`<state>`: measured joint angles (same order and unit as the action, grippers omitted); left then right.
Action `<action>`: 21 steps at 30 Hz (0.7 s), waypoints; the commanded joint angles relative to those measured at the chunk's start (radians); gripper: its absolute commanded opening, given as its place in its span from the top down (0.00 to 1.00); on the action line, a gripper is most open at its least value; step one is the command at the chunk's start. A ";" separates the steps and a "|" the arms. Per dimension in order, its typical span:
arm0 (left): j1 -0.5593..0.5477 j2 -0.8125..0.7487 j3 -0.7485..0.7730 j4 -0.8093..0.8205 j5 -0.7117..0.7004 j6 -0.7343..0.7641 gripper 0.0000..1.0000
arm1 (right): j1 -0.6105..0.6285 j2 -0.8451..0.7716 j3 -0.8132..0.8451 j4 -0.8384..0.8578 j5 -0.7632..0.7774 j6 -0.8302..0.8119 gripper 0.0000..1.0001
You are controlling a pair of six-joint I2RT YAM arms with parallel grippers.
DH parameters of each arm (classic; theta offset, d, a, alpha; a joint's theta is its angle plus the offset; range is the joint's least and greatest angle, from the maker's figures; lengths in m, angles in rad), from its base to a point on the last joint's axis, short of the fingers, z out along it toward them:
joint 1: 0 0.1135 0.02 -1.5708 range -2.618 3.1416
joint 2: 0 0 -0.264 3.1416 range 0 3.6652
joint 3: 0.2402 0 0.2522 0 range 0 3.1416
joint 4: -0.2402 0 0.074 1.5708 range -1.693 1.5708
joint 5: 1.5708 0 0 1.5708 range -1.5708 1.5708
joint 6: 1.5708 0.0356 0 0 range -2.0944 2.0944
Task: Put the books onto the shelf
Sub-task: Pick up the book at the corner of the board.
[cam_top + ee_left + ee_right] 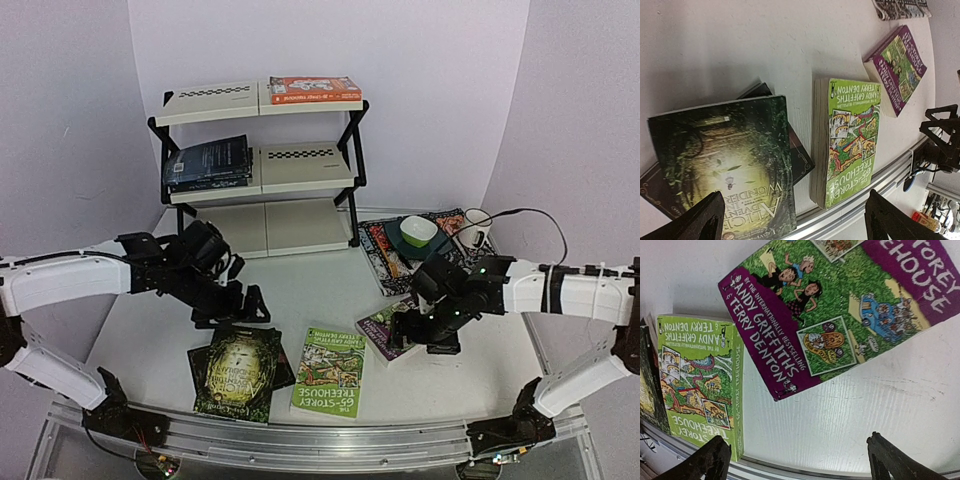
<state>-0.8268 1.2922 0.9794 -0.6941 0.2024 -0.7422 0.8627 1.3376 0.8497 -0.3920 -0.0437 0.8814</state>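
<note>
The shelf (300, 160) stands at the back, with an orange book (315, 90) on its top tier and dark blue books (208, 163) on the left of the middle tier. On the table lie a dark green-gold book (238, 372) (725, 160) over a black one (800, 155), a bright green book (330, 370) (850, 135) (700, 375) and a purple book (385, 330) (897, 65) (840, 305). My left gripper (235, 308) (790, 225) hangs open and empty over the far edge of the green-gold book. Open too, my right gripper (430, 335) (800, 460) hovers by the purple book and holds nothing.
A patterned mat (385, 262) lies at the back right with a green bowl (405, 243) and a white cup (418, 228) on it. A metal rail (300, 440) runs along the near table edge.
</note>
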 commanded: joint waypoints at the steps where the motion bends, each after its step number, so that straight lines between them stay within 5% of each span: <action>1: -0.102 0.092 0.004 0.212 0.005 -0.111 0.01 | 0.103 0.072 0.019 0.044 0.042 0.088 0.04; 21: -0.234 0.458 0.113 0.386 0.194 -0.197 0.27 | 0.172 0.278 -0.083 0.444 -0.001 0.271 0.44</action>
<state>-1.0489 1.7195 1.0405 -0.3622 0.3347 -0.9104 1.0286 1.5753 0.7986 -0.0139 -0.0387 1.1095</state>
